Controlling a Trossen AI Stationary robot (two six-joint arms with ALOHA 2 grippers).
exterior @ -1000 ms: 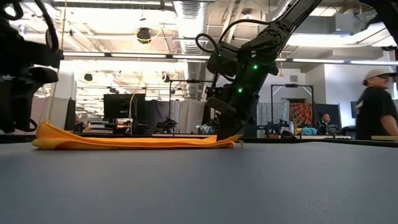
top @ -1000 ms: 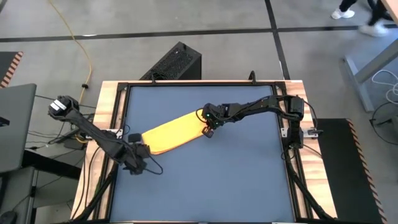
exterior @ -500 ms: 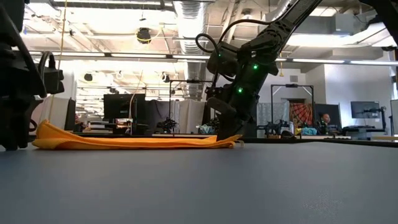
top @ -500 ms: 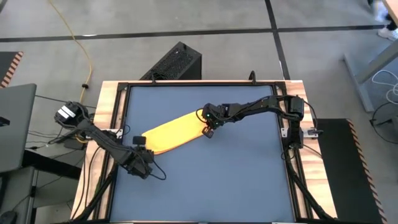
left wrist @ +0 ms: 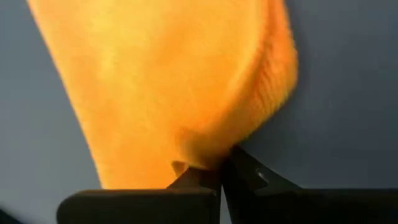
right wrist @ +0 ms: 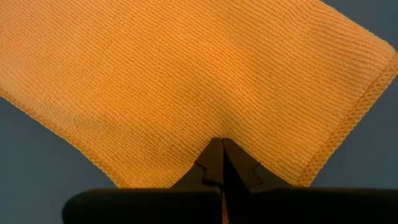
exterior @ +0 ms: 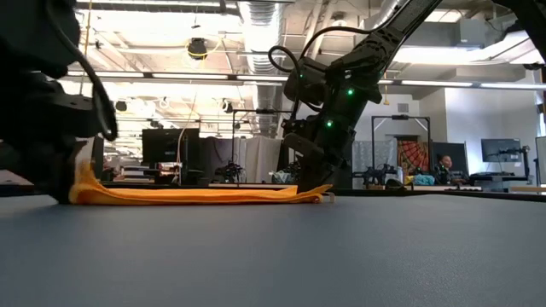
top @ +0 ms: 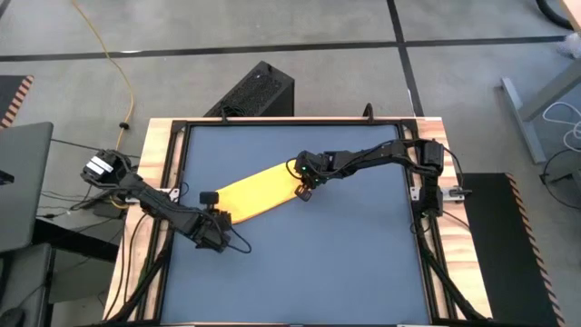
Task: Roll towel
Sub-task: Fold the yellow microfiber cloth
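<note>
The towel [top: 257,192], yellow and folded into a long narrow strip, lies flat on the blue-grey table [top: 345,263], slanting from near left to far right. My left gripper [top: 218,227] is down at the strip's near-left end and shut on it; in the low view it [exterior: 61,186] stands at the left. My right gripper [top: 305,189] rests shut on the strip's far-right end and shows in the low view [exterior: 312,181] at the middle. My left gripper pinches the towel's near-left end [left wrist: 202,152] between its two fingertips [left wrist: 245,171], slanting down from the table's left. The cloth bunches into a small raised fold [exterior: 85,175] at the fingers; the strip beyond lies on the table. How many layers it has I cannot tell. My right gripper rests its shut fingertips on top of the towel's far-right end, in from the short end edge, slanting down from the table's right. The cloth puckers a little toward the tips. That end [exterior: 320,194] lies on the table.
A black raised frame [top: 172,163] borders the table on all sides. A black box [top: 257,91] stands on the floor beyond the far edge, and a yellow cable [top: 118,64] runs over the floor at the far left. The table's near half [top: 318,272] is bare.
My left gripper has come down and toward the table's right, onto the towel's near-left end, turning a little as it went, and has taken hold there. That end has bunched up and drawn in slightly. The rest of the strip has stayed in place.
</note>
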